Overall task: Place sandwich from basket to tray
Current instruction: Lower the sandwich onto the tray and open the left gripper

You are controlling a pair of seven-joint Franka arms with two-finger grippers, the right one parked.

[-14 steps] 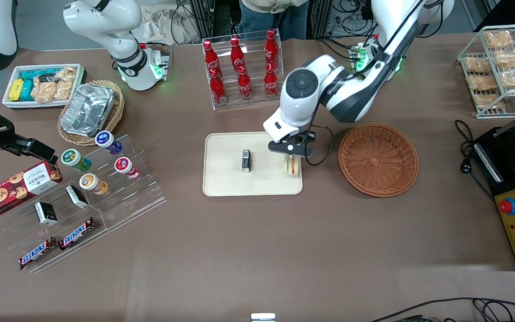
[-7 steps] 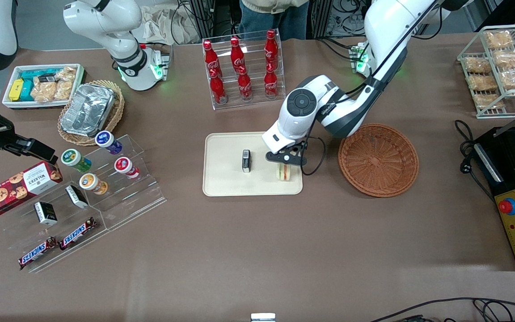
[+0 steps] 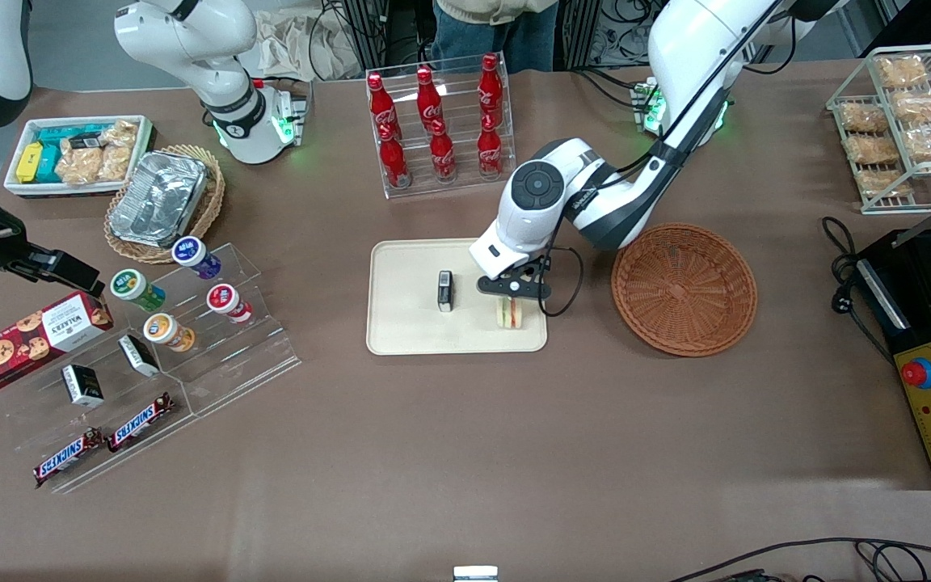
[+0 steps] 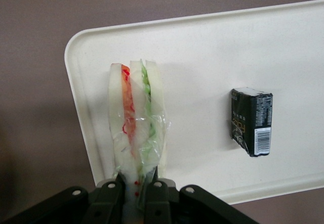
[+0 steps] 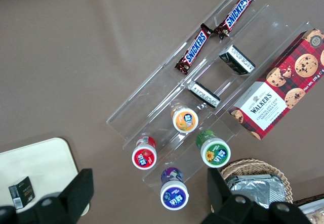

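The clear-wrapped wedge sandwich (image 3: 511,314) with pale bread and orange-red and green filling hangs over the cream-beige tray (image 3: 401,323), at the tray's end nearest the reddish-brown wicker basket (image 3: 684,288). My left gripper (image 3: 512,293) is shut on the sandwich (image 4: 135,128) and holds it by its upper edge, low over the tray (image 4: 202,57). I cannot tell whether the sandwich touches the tray. The basket holds nothing that I can see.
A small black box (image 3: 445,291) lies on the tray, toward the parked arm's end from the sandwich; it also shows in the left wrist view (image 4: 252,121). A clear rack of red bottles (image 3: 437,121) stands farther from the front camera than the tray.
My gripper has carried the sandwich lower and a little further over the tray, away from the basket. The arm's elbow has dropped. It still grips the sandwich.
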